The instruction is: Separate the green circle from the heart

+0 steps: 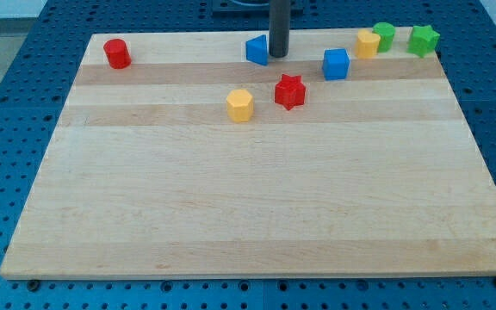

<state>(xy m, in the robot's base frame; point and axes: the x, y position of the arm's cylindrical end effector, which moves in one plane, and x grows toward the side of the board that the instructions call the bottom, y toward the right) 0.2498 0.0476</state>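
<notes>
The green circle [384, 35] stands at the view's top right, touching the yellow heart [368, 43] on its left. My tip [278, 55] rests on the board at the top centre, just right of the blue triangle [257, 50]. It is well to the left of the green circle and the heart.
A green star [423, 40] sits right of the green circle. A blue cube [336, 64] lies left of and below the heart. A red star [289, 91] and a yellow hexagon [240, 105] lie below my tip. A red cylinder [116, 53] stands at the top left.
</notes>
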